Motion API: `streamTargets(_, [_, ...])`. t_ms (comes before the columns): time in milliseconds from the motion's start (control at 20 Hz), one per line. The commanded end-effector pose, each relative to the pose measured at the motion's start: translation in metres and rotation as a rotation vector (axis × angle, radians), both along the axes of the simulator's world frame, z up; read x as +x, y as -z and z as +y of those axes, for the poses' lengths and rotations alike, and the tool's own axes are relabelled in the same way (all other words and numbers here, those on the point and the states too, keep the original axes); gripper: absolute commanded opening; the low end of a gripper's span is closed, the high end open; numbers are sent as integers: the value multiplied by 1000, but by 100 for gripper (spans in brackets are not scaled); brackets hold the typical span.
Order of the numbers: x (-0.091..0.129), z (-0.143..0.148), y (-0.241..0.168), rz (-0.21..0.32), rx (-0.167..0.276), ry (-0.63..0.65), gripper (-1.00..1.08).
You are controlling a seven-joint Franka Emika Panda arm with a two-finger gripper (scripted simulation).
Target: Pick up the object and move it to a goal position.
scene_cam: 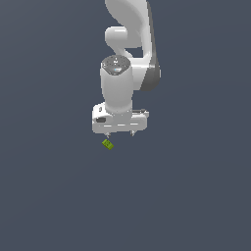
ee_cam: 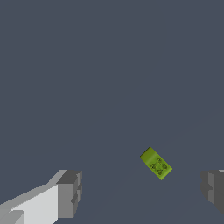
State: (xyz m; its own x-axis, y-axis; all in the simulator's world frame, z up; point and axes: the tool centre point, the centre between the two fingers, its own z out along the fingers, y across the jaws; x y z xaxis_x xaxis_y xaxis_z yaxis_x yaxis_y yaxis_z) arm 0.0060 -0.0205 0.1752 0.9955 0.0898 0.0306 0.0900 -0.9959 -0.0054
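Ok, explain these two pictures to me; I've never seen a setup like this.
Both are computer renders of one simulated robot arm, white and jointed. The exterior view comes from a camera off the arm. At the arm's lower end is the gripper, a two-fingered clamp pointing down. Just below it lies a tiny green block on a plain dark surface. The wrist view comes from a camera on the arm's wrist, looking down past the fingers: the same block shows between them, nearer one finger. The fingers stand wide apart and touch nothing, so nothing is held yet.
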Motion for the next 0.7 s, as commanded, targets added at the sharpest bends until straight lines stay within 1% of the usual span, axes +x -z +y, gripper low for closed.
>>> streamTargets(0, [-2,-5,7,2,-4,-43,100])
streamTargets(650, [-18,-38,52,14,-20,-342,100])
